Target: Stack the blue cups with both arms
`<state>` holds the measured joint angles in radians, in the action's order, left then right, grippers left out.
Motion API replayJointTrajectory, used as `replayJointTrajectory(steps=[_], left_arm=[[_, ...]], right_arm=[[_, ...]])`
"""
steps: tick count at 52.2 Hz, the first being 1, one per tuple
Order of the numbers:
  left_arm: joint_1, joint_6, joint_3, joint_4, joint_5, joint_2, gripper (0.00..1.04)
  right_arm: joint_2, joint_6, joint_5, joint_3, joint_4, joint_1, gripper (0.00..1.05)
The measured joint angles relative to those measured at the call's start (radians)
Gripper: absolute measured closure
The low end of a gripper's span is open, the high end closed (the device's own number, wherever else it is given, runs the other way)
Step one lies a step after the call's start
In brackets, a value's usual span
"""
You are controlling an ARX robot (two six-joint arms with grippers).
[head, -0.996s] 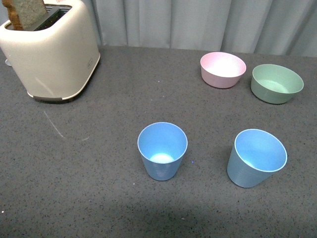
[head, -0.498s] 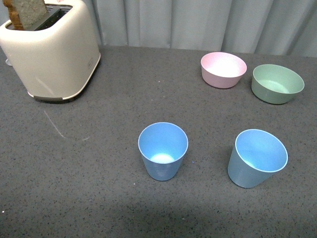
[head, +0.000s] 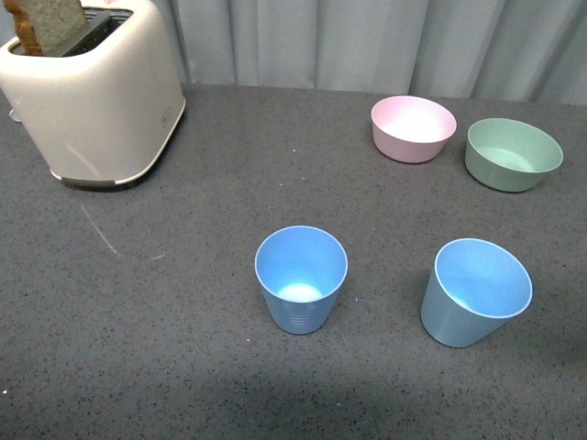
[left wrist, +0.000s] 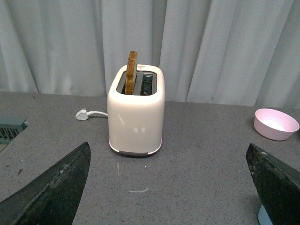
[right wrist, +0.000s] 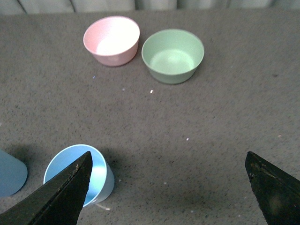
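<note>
Two light-blue cups stand upright and apart on the dark grey table: one in the middle (head: 301, 280), the other to its right (head: 475, 293). Neither arm shows in the front view. In the right wrist view my right gripper (right wrist: 168, 192) is open above bare table; the right-hand blue cup (right wrist: 98, 176) sits just beyond one fingertip (right wrist: 65, 197), partly hidden by it, and the other cup (right wrist: 10, 173) shows at the frame's edge. My left gripper (left wrist: 168, 187) is open, nothing between its fingers (left wrist: 56, 192). A sliver of blue cup (left wrist: 262, 217) shows by its other finger.
A cream toaster (head: 92, 87) with a slice of bread (head: 50, 23) stands at the back left, its plug (left wrist: 83, 114) lying beside it. A pink bowl (head: 413, 128) and a green bowl (head: 512, 154) sit at the back right. Curtains hang behind the table.
</note>
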<state>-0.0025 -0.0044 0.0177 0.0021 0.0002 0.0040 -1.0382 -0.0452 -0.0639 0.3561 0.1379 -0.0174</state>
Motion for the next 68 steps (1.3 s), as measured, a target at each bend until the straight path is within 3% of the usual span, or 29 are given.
replayJointTrajectory(steps=[21, 62, 68], left_arm=[[0.0, 0.0, 0.0, 0.0, 0.0, 0.0, 0.07], [0.0, 0.0, 0.0, 0.0, 0.0, 0.0, 0.07], [0.0, 0.0, 0.0, 0.0, 0.0, 0.0, 0.07]], right_arm=[[-0.435, -0.091, -0.068, 0.235, -0.182, 0.065, 0.1], [-0.72, -0.124, -0.03, 0.336, -0.161, 0.15, 0.1], [-0.721, -0.133, -0.023, 0.347, -0.166, 0.157, 0.27]])
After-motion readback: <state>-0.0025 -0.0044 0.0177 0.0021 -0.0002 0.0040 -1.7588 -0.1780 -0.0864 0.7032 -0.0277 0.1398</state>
